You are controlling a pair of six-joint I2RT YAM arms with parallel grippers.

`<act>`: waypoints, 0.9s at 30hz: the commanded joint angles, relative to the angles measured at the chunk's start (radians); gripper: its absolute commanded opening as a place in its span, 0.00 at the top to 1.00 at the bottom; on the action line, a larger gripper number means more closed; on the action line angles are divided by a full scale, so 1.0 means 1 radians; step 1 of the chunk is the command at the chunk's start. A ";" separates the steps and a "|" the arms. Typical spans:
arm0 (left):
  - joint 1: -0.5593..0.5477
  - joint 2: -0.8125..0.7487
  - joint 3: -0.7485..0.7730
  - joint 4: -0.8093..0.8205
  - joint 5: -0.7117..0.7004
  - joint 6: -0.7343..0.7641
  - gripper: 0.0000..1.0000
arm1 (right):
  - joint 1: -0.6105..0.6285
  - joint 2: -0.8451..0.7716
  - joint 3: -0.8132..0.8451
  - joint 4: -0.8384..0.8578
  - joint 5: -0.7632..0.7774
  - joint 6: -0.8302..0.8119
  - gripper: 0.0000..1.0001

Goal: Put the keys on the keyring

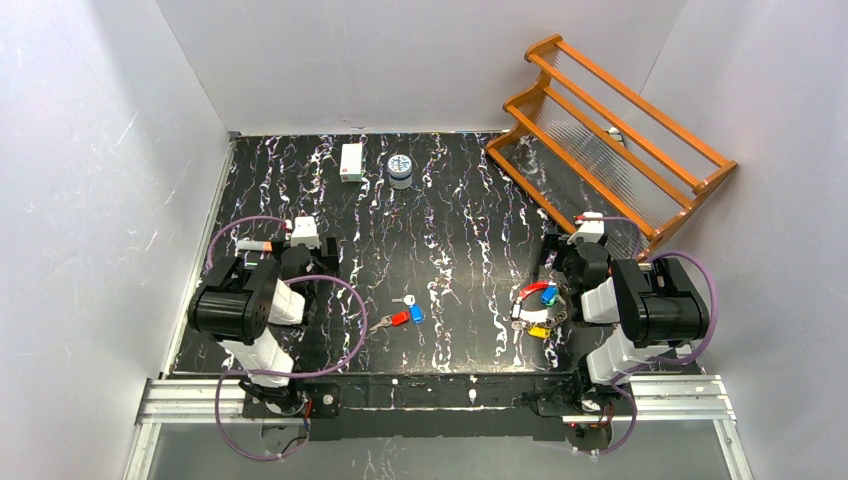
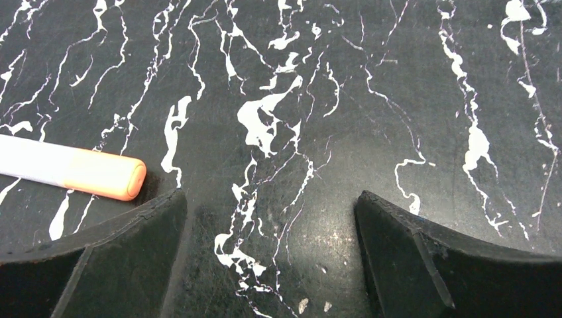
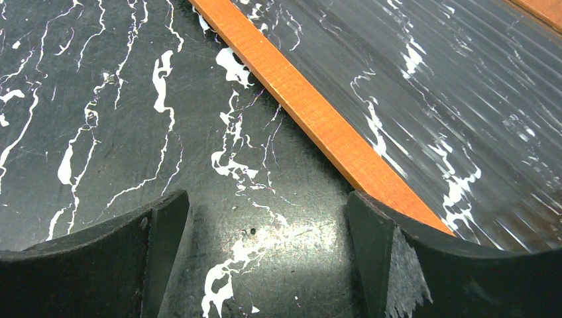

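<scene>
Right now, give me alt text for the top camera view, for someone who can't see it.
Two loose keys lie mid-table between the left arm and right arm, with a keyring of coloured keys beside the right arm. Farther back on the black marbled table are a white box, a small jar and a wooden rack.

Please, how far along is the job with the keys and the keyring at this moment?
Done: nothing yet. The loose keys, one red-tagged and one blue-tagged, lie in the middle, apart from the keyring beside the right arm. In hand: nothing; left hand and right hand are open and empty. Left: picking up and threading each key.
</scene>
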 commanded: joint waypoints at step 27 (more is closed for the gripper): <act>0.006 -0.573 0.581 -1.405 0.294 -0.619 0.02 | 0.017 -0.464 0.311 -0.761 -0.375 0.240 0.01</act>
